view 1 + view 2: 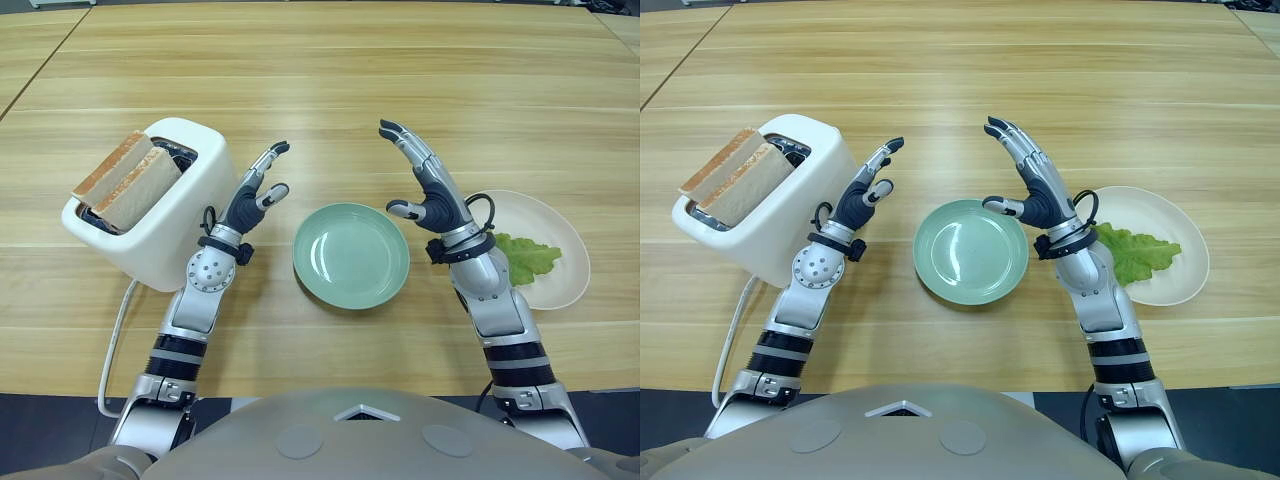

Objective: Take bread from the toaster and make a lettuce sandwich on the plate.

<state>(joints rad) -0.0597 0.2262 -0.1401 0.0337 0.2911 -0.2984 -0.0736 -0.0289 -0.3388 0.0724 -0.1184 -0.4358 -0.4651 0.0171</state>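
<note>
Both hands, left hand (252, 195) and right hand (428, 185), hover spread and holding nothing beside the green plate (351, 255); bread (127, 178) stands in the toaster (175, 215), lettuce (527, 257) lies on a cream plate (560, 285).

The table (420, 70) was matt, grained wood. The toaster (185, 215) looked smooth, cream plastic, its bread (140, 187) rough and porous. The green plate (352, 255) shone glossy, like glazed ceramic.

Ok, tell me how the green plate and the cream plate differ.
The green plate is empty; the cream plate holds a lettuce leaf. The green plate lies in the middle, between the left hand and the right hand; the cream plate lies on the far side of the right hand, at the robot's right. Both are shallow dishes lying flat on the wooden table.
</note>
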